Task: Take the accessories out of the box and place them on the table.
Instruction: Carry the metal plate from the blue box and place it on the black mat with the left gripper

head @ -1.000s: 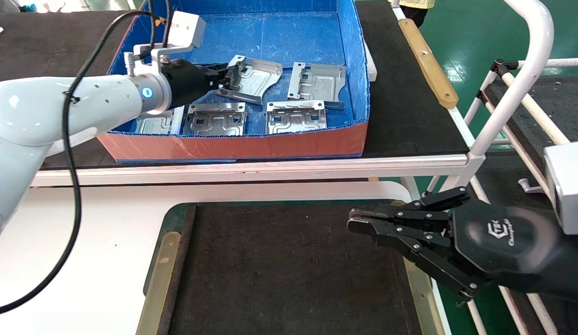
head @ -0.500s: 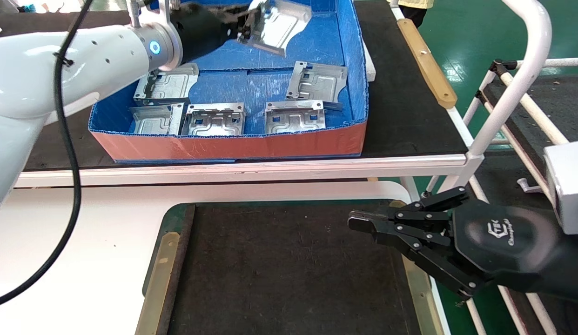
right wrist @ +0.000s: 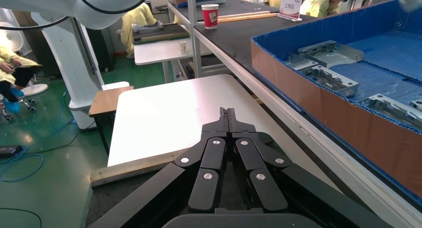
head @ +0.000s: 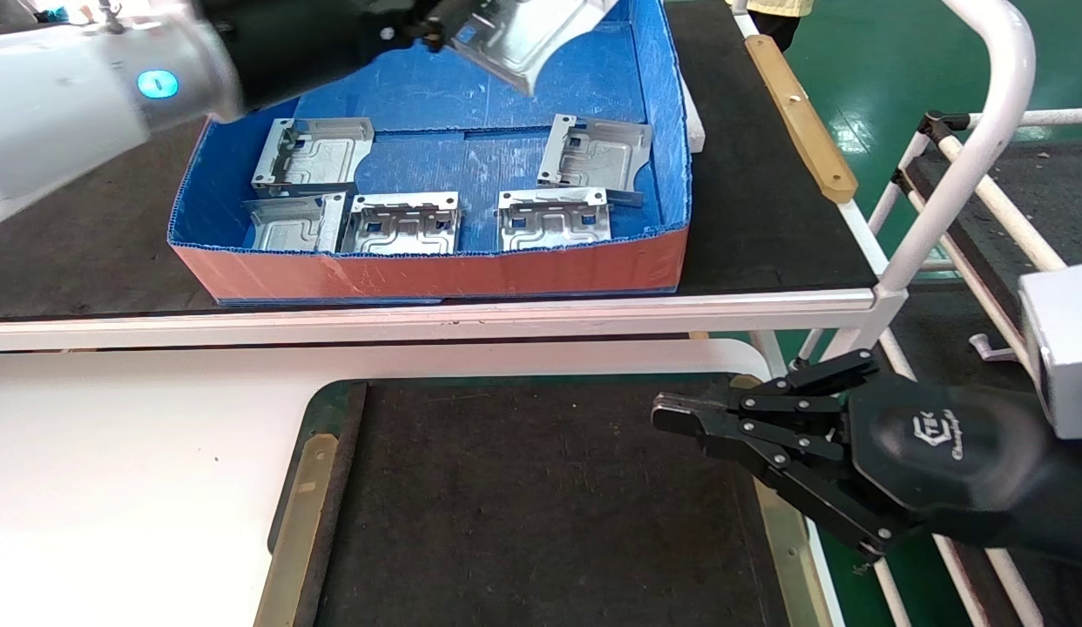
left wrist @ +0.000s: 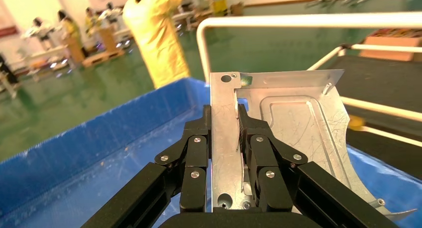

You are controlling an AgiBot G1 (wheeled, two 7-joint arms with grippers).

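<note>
- Silvery accessory plate (left wrist: 278,133) was clamped edge-on between left gripper (left wrist: 225,138) fingers, lifted clear above the box (head: 436,270).
- Step judged: carry; next, lower onto table (head: 524,514), release.
- Right gripper (right wrist: 228,116) idle beside table, fingers closed on nothing.

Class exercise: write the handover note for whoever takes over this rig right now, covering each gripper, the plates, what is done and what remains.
Left gripper: shut on one metal plate, held in the air above the blue box.
Right gripper: shut, empty, parked over the right edge of the dark mat.
Five plates lie on the box floor: four toward the front, one at the right.
Done: one plate gripped and lifted.
Left: none lies on the mat yet; set this one down, then fetch the other five.
</note>
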